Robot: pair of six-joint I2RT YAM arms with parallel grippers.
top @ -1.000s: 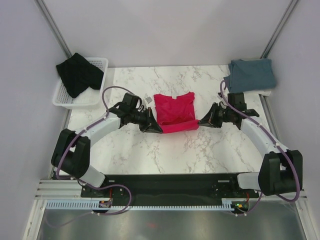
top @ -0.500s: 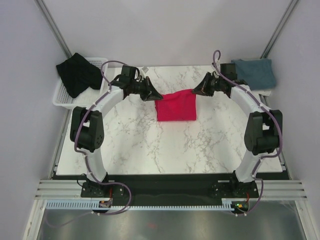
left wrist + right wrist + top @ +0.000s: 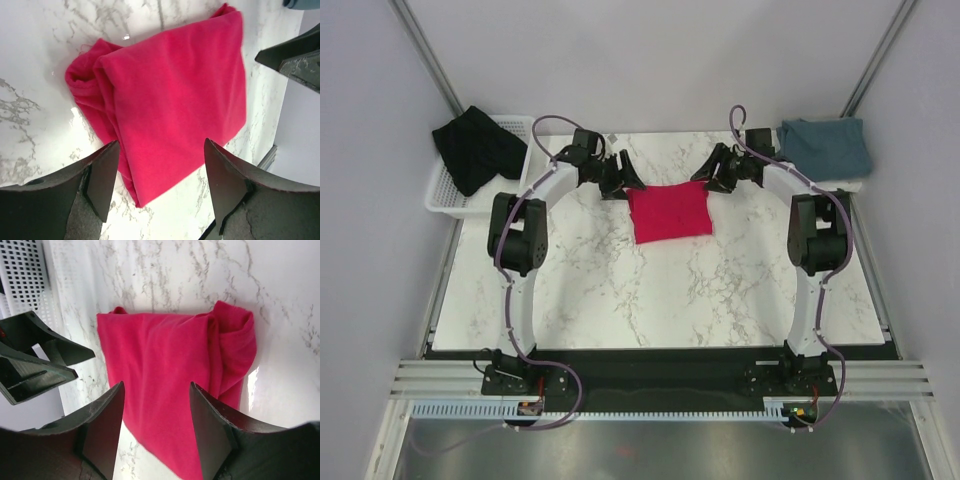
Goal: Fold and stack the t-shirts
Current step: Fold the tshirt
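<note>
On marble table (image 3: 720,290) | red t-shirt (image 3: 668,212): soft folded rectangle | left gripper (image 3: 160,145), right gripper (image 3: 156,386): both apart

A folded t-shirt (image 3: 668,212) lies on the table (image 3: 650,290), toward its far middle. The left gripper (image 3: 623,182) sits just beside its far left corner, the right gripper (image 3: 712,178) just beside its far right corner. A second t-shirt (image 3: 478,148) lies draped over the basket (image 3: 450,200) at far left. A third t-shirt (image 3: 825,148) lies at the far right corner.

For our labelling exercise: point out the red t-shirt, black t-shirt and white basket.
red t-shirt (image 3: 669,212), top view, middle of fold
black t-shirt (image 3: 477,148), top view, middle of heap
white basket (image 3: 480,203), top view, near wall
</note>
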